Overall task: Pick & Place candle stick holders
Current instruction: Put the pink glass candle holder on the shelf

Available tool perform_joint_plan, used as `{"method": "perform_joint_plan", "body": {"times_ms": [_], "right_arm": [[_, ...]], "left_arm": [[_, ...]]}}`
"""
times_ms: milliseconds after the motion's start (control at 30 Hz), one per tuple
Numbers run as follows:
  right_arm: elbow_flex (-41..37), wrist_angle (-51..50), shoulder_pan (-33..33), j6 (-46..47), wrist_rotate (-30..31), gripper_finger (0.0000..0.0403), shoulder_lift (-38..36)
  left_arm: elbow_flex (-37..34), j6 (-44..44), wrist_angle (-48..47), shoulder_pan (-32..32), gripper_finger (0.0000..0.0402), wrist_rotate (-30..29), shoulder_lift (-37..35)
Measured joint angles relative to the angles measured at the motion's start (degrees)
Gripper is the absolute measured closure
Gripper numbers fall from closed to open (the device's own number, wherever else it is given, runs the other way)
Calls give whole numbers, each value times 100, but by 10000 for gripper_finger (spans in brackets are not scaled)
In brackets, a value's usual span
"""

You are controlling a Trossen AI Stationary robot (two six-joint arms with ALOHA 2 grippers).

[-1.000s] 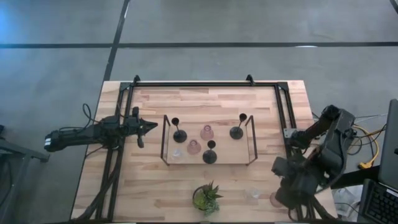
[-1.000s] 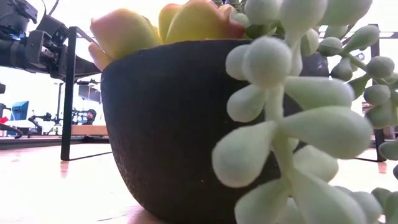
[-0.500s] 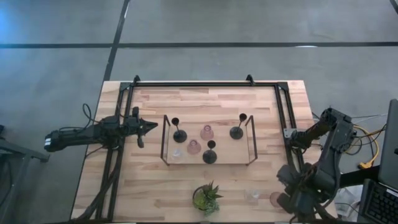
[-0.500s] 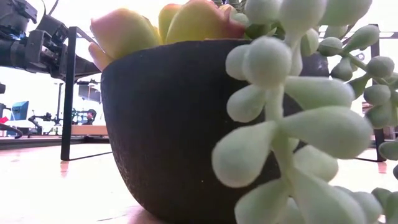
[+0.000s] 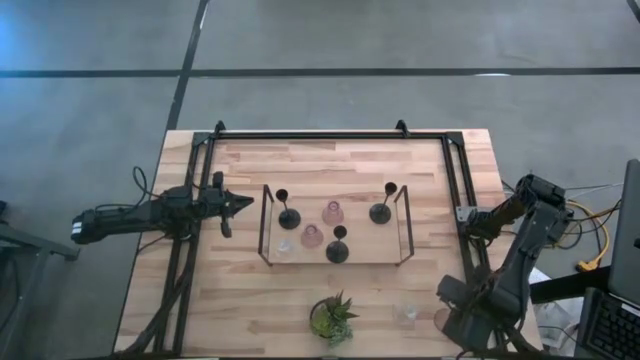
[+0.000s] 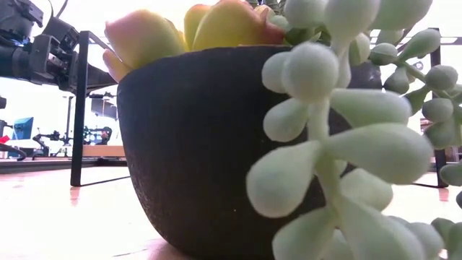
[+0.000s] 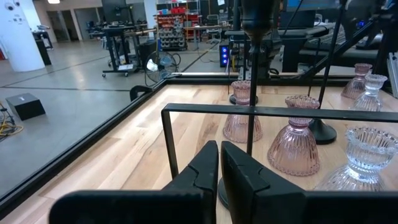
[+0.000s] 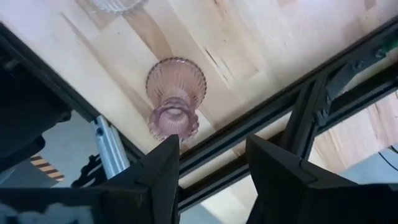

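On the wooden bench (image 5: 250, 300), the black wire-framed tray (image 5: 266, 222) sits at the centre of the high view and carries three black candle stick holders (image 5: 289, 215), each standing upright with its thin stem vertical, plus two pink glass holders (image 5: 332, 212) and a clear glass one (image 5: 285, 245), also upright. Near the lower right bench edge, right of the potted plant (image 5: 332, 318), stand a clear holder (image 5: 406, 314) and a third pink holder (image 8: 175, 99), upright with its long axis vertical and its mouth up. The right gripper (image 8: 210, 158) hovers above that pink holder, fingers apart, holding nothing. The left gripper (image 7: 219, 163) waits at middle left, fingers together and empty, pointing at the tray. No writing is readable
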Motion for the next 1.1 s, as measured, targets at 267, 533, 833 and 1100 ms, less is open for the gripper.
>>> {"method": "perform_joint_plan", "body": {"times_ms": [267, 533, 833, 1100], "right_arm": [[-574, 699, 145, 29, -8, 246, -2], [-1016, 1211, 337, 285, -4, 267, -2], [-1687, 2123, 375, 350, -5, 296, -37], [-1799, 2491, 373, 192, 29, 378, -116]], "left_arm": [[0, 0, 4, 0, 377, 0, 0], [0, 0, 9, 0, 376, 0, 0], [0, 0, 11, 0, 376, 0, 0], [0, 0, 11, 0, 377, 2, 2]]}}
